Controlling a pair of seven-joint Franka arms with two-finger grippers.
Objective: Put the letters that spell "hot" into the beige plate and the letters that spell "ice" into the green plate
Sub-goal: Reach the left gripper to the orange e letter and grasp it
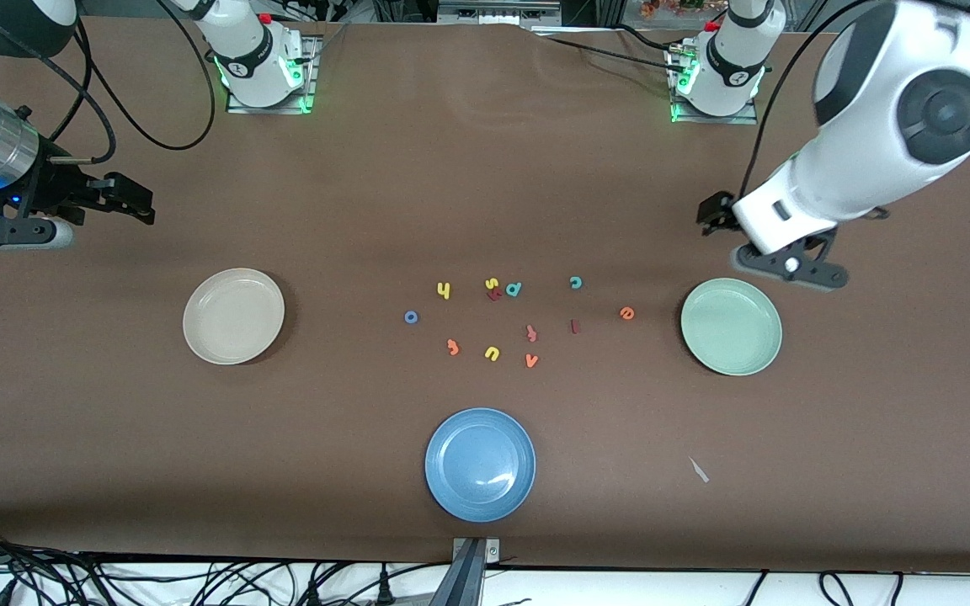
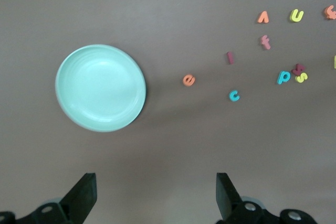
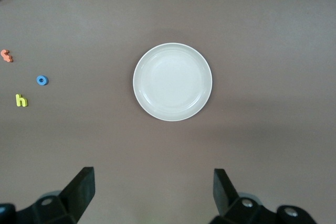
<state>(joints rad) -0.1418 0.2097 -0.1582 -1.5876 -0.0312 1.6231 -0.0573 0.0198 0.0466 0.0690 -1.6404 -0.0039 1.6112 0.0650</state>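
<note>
The empty beige plate (image 1: 233,316) (image 3: 172,81) lies toward the right arm's end, the empty green plate (image 1: 731,326) (image 2: 100,87) toward the left arm's end. Between them on the table lie the yellow h (image 1: 444,290) (image 3: 21,100), blue o (image 1: 411,317) (image 3: 42,80), orange t (image 1: 452,347) (image 3: 6,55), dark red i (image 1: 574,326) (image 2: 230,57), teal c (image 1: 576,282) (image 2: 234,95) and orange e (image 1: 627,313) (image 2: 189,80). My left gripper (image 1: 791,268) (image 2: 156,182) hangs open beside the green plate. My right gripper (image 1: 9,234) (image 3: 154,178) hangs open beside the beige plate. Both hold nothing.
A blue plate (image 1: 480,464) sits nearest the front camera. Other letters mix in: a yellow u (image 1: 492,353), an orange v (image 1: 531,361), a pinkish hooked letter (image 1: 531,333), a teal d shape (image 1: 514,289), a yellow s on a red letter (image 1: 492,286).
</note>
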